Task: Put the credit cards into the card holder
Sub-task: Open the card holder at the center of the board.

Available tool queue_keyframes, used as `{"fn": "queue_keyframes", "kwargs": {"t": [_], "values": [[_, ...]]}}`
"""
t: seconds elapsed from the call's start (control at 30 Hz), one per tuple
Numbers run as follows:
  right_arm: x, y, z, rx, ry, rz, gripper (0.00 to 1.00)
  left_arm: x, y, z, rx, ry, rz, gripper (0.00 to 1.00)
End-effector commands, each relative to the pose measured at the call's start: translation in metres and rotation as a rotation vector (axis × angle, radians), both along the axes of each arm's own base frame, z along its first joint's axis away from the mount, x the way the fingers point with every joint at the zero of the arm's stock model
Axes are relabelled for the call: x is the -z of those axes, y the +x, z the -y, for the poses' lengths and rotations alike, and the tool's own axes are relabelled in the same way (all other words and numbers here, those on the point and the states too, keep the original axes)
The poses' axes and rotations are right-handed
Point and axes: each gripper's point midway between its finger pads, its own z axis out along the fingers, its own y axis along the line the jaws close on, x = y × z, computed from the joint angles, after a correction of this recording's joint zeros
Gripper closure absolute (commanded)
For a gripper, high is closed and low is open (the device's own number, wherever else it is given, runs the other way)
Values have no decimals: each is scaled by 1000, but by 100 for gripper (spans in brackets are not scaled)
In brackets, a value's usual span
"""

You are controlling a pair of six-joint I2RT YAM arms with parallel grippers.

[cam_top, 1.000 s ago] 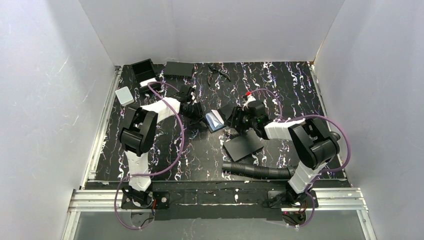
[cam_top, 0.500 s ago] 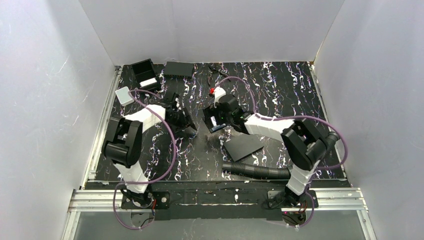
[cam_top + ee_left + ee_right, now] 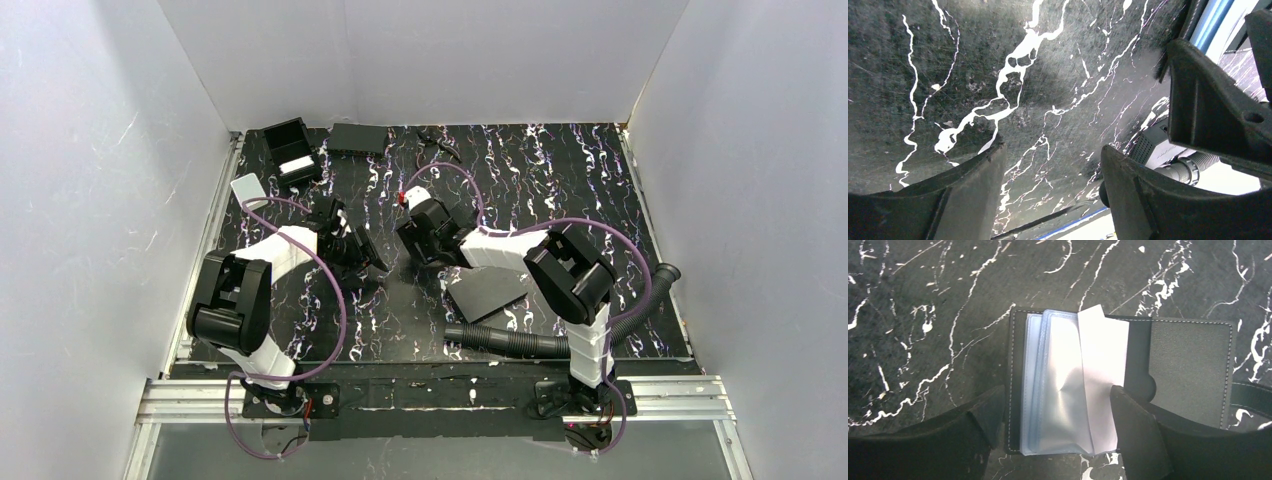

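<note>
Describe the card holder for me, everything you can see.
The card holder lies open and flat on the table: black leather-like covers with pale stitching, a strap at its right edge, and a fanned stack of clear, glossy sleeves, bluish at the left. The right gripper straddles it, jaws open; contact is unclear.

Far right part of the bench (image 3: 570, 180) is open, but the corrugated hose blocks the way along the right edge. The centre is tight: left claw (image 3: 352, 250) and right claw (image 3: 415, 238) sit near each other, both with jaws spread. The open card holder (image 3: 1073, 385) lies flat under the right one. Black sheet (image 3: 487, 290) and corrugated hose (image 3: 510, 340) block the near right. Far left corner is crowded: black bin (image 3: 290, 148), flat black box (image 3: 357, 137), small white box (image 3: 247, 188) by the left edge.
</note>
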Motion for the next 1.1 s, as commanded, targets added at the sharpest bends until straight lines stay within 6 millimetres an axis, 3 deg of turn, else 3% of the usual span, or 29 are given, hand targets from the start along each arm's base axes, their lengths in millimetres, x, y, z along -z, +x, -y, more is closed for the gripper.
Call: {"fn": "queue_keyframes", "kwargs": {"t": [0.0, 0.1, 0.2, 0.33, 0.47, 0.67, 0.73, 0.83, 0.87, 0.93, 1.07], "values": [[-4, 5, 7, 22, -18, 26, 22, -14, 2, 7, 7, -49, 43, 32], [-6, 0, 0, -6, 43, -1, 29, -16, 3, 8, 6, -55, 48, 32], [-3, 0, 0, 11, 76, -25, 48, -16, 3, 8, 4, -58, 49, 32], [-4, -3, -4, -6, 104, -44, 63, -19, 4, 14, 10, -91, 49, 32], [-16, -5, -9, -24, 153, -53, 84, -24, 13, 26, 13, -158, 52, 34], [-47, -2, -15, -32, 283, -82, 98, -26, 31, 49, 0, -275, 32, 36], [-63, -3, -17, -45, 324, -88, 92, -26, 35, 59, 4, -314, 20, 37], [-86, 2, -8, -34, 342, -87, 58, -26, 42, 70, 6, -331, 19, 37], [-88, 5, 0, -18, 335, -93, 51, -26, 44, 73, 5, -334, 20, 36], [-86, 13, 16, 16, 310, -122, 44, -26, 48, 78, 4, -341, 18, 36], [-73, 23, 29, 18, 322, -189, 43, -24, 57, 87, -6, -354, 15, 36]]}}
